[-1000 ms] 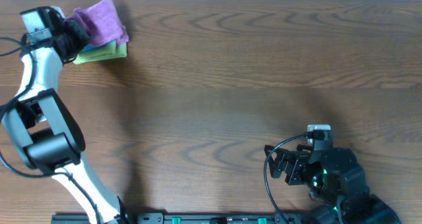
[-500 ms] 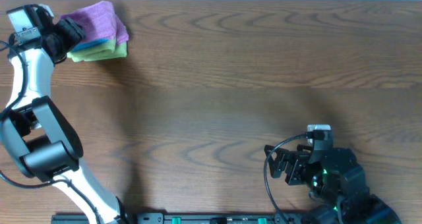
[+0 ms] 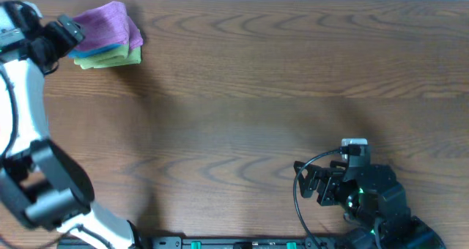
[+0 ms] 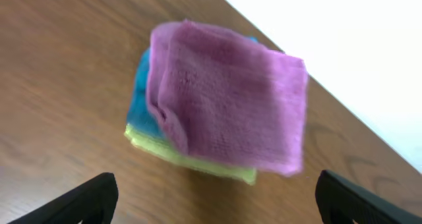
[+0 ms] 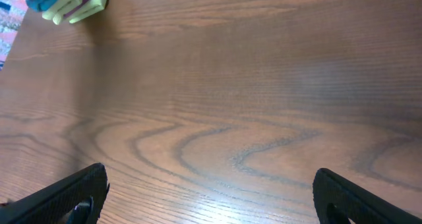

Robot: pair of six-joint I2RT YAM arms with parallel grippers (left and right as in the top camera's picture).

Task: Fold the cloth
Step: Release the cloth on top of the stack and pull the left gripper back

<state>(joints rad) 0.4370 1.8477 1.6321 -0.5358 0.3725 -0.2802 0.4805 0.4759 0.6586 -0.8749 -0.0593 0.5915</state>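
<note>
The cloth (image 3: 110, 23) is lilac and lies folded on top of a small stack at the table's far left corner. In the left wrist view the cloth (image 4: 231, 95) fills the middle, a little askew on the stack. My left gripper (image 3: 66, 36) is just left of the stack, open and apart from it. In its own view the left gripper (image 4: 217, 207) shows two black fingertips (image 4: 89, 199) spread wide over bare wood. My right gripper (image 3: 304, 184) rests open near the front right, far from the cloth. Nothing lies between the fingers of the right gripper (image 5: 211, 204).
Under the lilac cloth lie a bright blue folded cloth (image 4: 140, 92) and a yellow-green one (image 4: 204, 163). The stack (image 5: 62, 0) shows small at the top left of the right wrist view. The table's far edge (image 4: 343, 92) runs just behind the stack.
My left gripper has opened, let go of the lilac cloth and drawn back to the left. The cloth has settled flatter on the stack. The right arm has not moved.
</note>
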